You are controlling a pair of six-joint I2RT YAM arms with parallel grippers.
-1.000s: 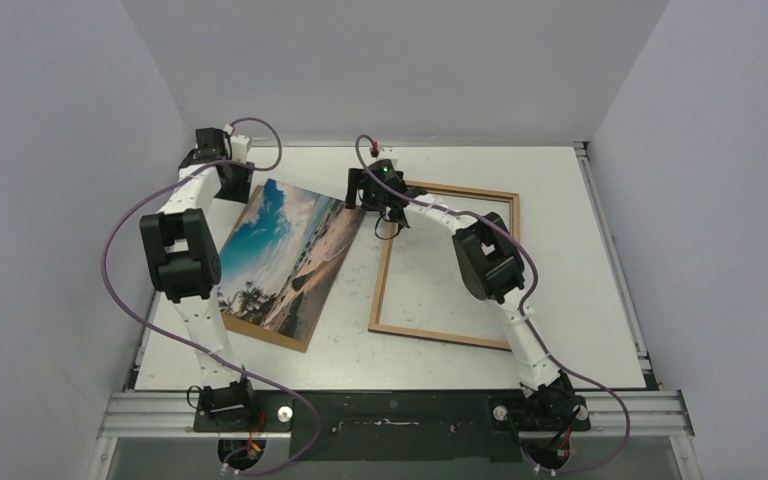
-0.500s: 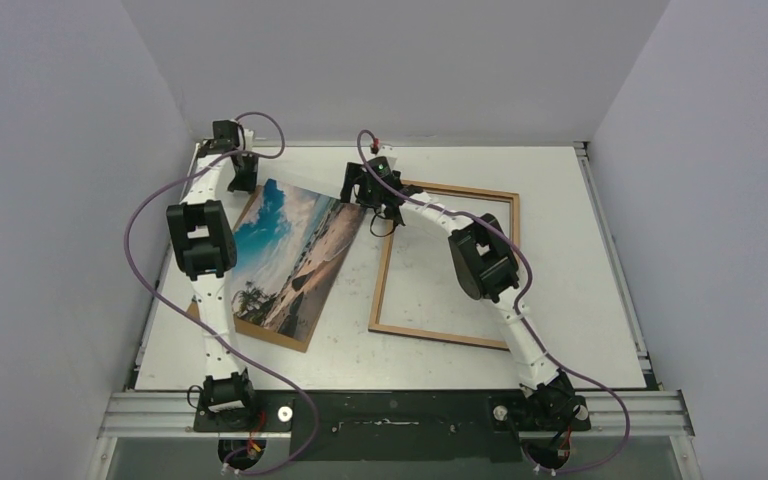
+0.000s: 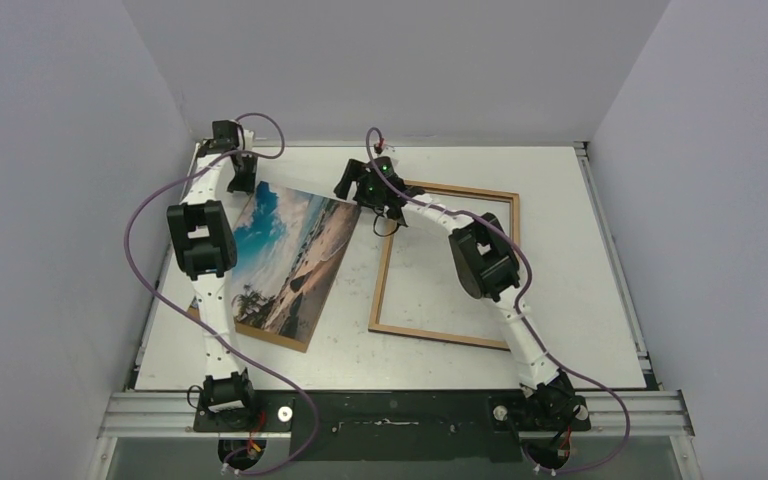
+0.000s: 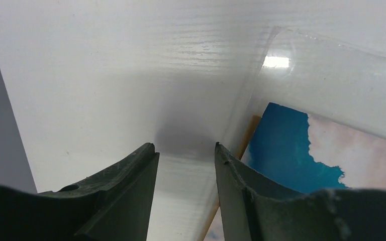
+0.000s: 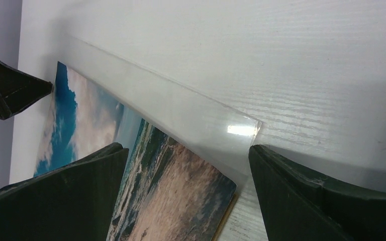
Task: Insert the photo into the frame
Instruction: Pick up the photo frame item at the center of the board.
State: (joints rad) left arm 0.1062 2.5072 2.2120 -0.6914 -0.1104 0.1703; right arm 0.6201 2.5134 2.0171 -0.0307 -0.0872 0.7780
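The photo (image 3: 285,260), a beach print, lies on a brown backing board (image 3: 272,338) at the left of the table. A clear sheet (image 5: 196,115) lies over it and sticks out past its far edge. The frame (image 3: 440,337), thin and wood-brown, lies flat to its right with nothing inside. My left gripper (image 3: 241,186) is open and empty at the photo's far left corner; in the left wrist view it (image 4: 186,148) stands over bare table beside the photo (image 4: 291,150). My right gripper (image 3: 347,189) is wide open, its jaws (image 5: 186,150) straddling the photo's far right corner (image 5: 181,186).
The white table (image 3: 560,250) is walled on the left, back and right. The left wall is close to my left arm. The tip of my left gripper's finger (image 5: 5,93) shows in the right wrist view, across the photo's far edge. Cables loop above both wrists.
My left arm has swung its gripper back and to the right, to the photo's far left corner. My right gripper has shifted slightly left over the far right corner. The clear sheet now shows past the photo's far edge.
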